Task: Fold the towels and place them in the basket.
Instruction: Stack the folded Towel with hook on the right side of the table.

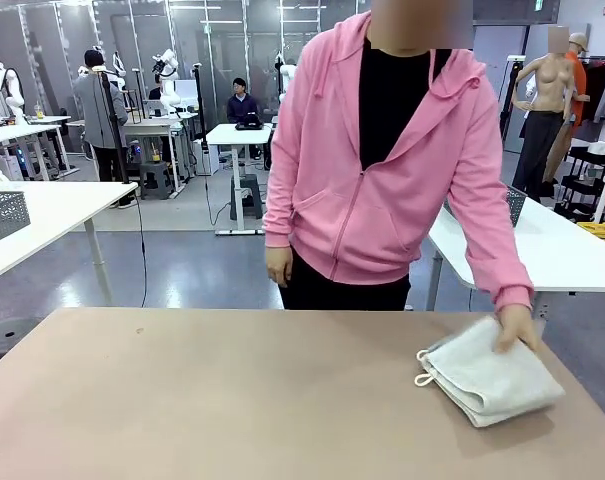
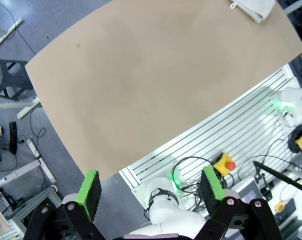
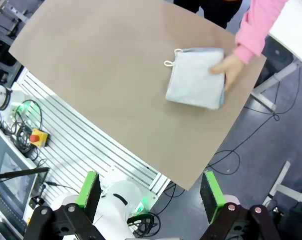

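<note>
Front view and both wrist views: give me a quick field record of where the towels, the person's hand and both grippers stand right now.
towels: folded stack on the table, on the robot's right side, near the far edge
loops: two white cord loops at one corner
person's hand: resting on the stack
left gripper: open, above the table's near edge, holding nothing
right gripper: open, holding nothing
</note>
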`<state>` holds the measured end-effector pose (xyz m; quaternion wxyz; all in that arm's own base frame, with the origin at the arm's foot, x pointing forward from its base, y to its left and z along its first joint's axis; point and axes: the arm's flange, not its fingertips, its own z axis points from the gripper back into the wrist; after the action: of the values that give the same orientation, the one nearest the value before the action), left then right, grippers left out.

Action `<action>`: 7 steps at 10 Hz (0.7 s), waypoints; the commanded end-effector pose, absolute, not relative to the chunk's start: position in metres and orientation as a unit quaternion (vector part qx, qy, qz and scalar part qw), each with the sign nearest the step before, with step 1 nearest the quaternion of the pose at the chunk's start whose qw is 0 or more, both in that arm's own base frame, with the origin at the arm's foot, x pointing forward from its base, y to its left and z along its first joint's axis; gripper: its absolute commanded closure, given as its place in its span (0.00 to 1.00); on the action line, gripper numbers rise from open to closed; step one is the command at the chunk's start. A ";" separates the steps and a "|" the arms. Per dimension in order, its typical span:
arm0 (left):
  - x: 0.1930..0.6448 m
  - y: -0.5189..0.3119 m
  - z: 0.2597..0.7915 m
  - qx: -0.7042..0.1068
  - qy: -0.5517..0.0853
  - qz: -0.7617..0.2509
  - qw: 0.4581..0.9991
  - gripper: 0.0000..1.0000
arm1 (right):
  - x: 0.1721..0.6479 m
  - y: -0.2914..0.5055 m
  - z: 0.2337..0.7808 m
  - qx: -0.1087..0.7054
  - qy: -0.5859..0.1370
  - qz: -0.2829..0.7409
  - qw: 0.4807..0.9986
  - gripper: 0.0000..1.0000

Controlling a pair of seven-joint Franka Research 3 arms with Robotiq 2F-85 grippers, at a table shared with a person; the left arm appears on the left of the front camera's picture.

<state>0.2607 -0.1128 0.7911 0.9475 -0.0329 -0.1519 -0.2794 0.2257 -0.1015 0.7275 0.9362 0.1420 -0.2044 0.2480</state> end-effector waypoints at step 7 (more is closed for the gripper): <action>0.260 -0.112 0.791 -0.031 -0.153 -0.288 0.945 0.00 | 0.226 -0.103 0.731 0.143 -0.196 0.244 0.939 0.00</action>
<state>0.2607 -0.1128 0.7911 0.9475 -0.0329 -0.1519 -0.2794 0.2257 -0.1014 0.7275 0.9362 0.1421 -0.2044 0.2481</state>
